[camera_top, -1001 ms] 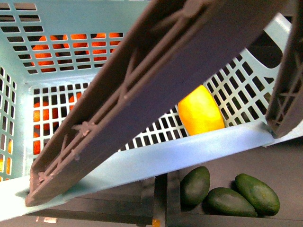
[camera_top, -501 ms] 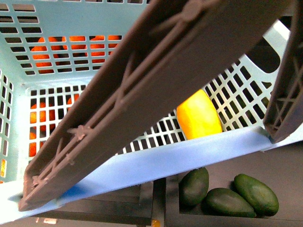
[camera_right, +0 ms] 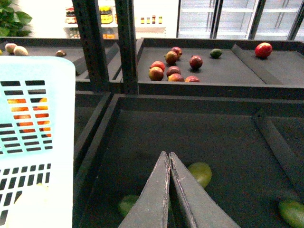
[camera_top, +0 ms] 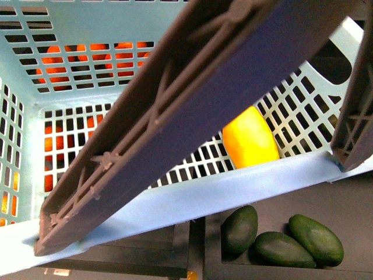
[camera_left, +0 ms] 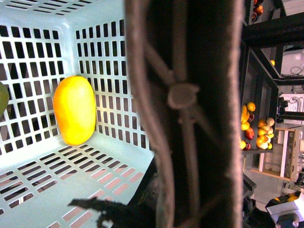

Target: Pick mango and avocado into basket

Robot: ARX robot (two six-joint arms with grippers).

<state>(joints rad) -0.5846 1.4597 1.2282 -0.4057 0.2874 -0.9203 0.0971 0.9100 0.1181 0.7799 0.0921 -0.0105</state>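
The light teal basket [camera_top: 192, 195] hangs close in front of the front camera, its grey-brown handle [camera_top: 192, 105] crossing the view diagonally. The yellow-orange mango [camera_top: 250, 140] lies inside it against the slotted wall, and shows in the left wrist view too [camera_left: 74, 110]. My left gripper [camera_left: 156, 209] is shut on the handle [camera_left: 190, 109], mostly hidden behind it. Three dark green avocados [camera_top: 282, 249] lie in a black bin below the basket. My right gripper [camera_right: 169, 154] is shut and empty, above a black bin with green fruits [camera_right: 200, 173].
Oranges [camera_top: 76, 55] show through the basket's far slots. The right wrist view has the basket wall [camera_right: 33, 133] beside the bin, dark shelf posts [camera_right: 126, 42] behind, and a further tray with red fruits [camera_right: 173, 66]. A fruit stand [camera_left: 254, 128] shows beyond the handle.
The basket rocked slightly, its near rim dipping and coming back up. The mango shifted a little with it. The avocados stayed put.
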